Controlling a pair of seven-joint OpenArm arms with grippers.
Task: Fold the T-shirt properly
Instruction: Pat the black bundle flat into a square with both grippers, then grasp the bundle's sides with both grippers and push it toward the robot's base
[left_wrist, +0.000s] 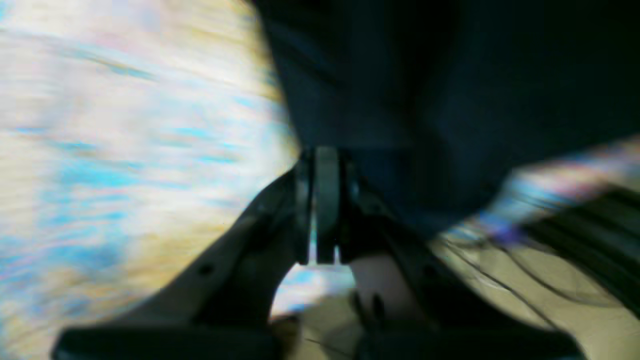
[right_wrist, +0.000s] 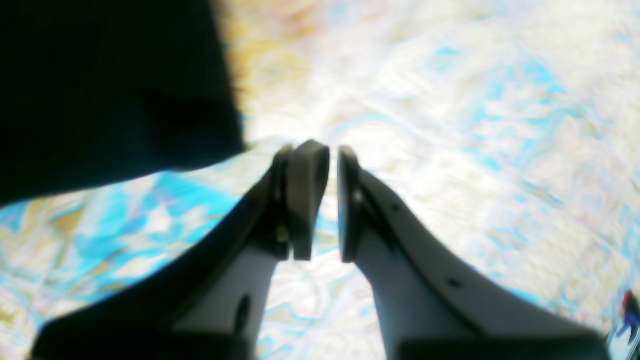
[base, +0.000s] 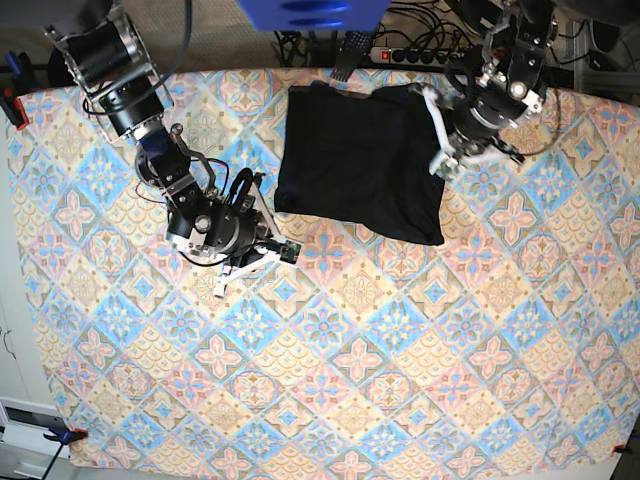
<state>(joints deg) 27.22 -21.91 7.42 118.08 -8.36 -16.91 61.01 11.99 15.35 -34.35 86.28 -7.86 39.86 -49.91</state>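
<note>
the black t-shirt (base: 360, 160) lies folded on the far middle of the patterned tablecloth (base: 330, 360). the left gripper (base: 437, 128) sits pinched shut at the shirt's right edge; whether it grips cloth i cannot tell. the right gripper (right_wrist: 332, 200), slightly parted and empty, hovers over the tablecloth just left of the shirt.

Both wrist views motion-blurred and overexposed; base view sharp.

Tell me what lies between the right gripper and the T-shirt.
Nothing but bare patterned tablecloth separates the right gripper from the black T-shirt, as the base view shows.
</note>
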